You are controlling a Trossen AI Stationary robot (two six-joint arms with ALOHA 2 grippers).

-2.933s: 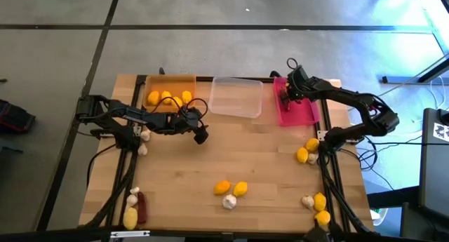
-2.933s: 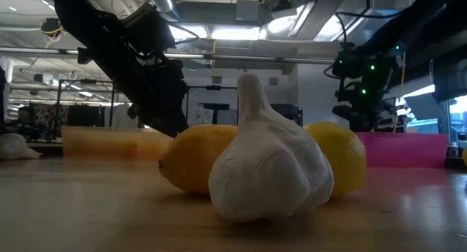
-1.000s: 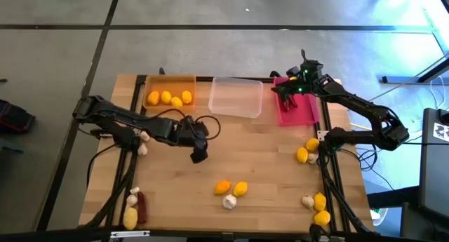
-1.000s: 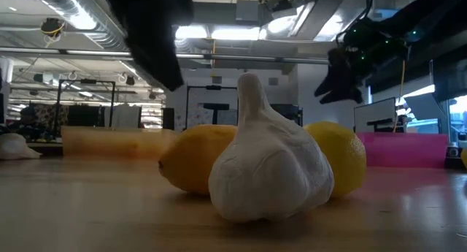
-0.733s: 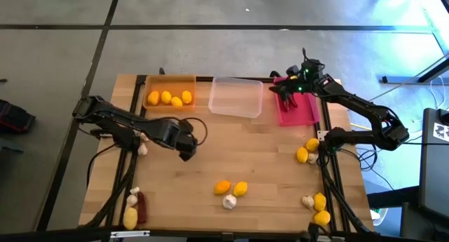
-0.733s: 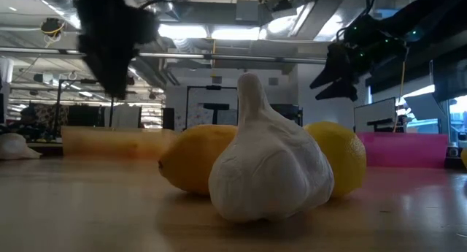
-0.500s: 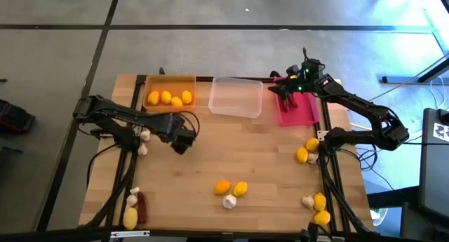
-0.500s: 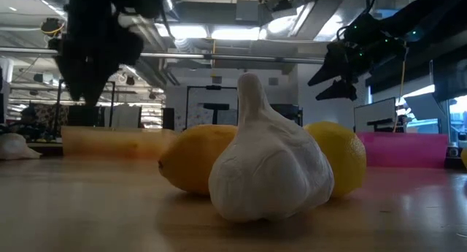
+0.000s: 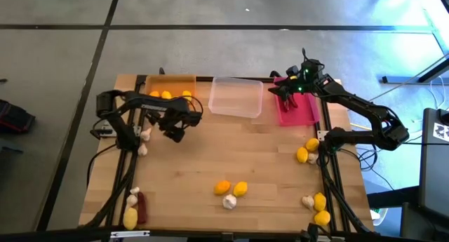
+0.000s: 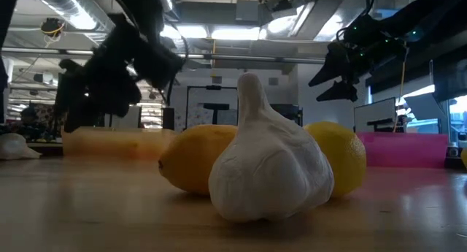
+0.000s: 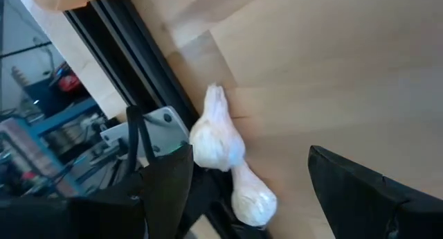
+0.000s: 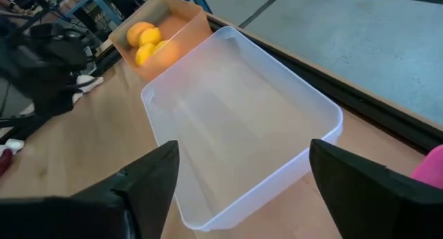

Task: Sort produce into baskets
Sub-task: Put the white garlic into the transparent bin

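Your left gripper (image 9: 173,134) hangs over the table's left side, just in front of the orange tray (image 9: 169,85), fingers (image 11: 163,190) spread apart with nothing between them. Its wrist view looks down on two garlic bulbs (image 11: 216,140) lying touching each other at the table's left edge beside the black frame rail (image 11: 131,66).

Your right gripper (image 9: 286,92) sits above the pink tray (image 9: 297,110), jaws wide, holding nothing; its wrist view looks across the clear tray (image 12: 239,131) to the lemons (image 12: 144,41) in the orange tray.

Loose produce on the wood: two lemons and a garlic (image 10: 268,161) front centre, more lemons (image 9: 306,150) along the right edge, a chili (image 9: 142,207) front left.

Change over the last second: your left arm pulled back from mid-table toward the left edge garlic. Your right gripper's jaws spread from partly to fully apart; its position stayed put.
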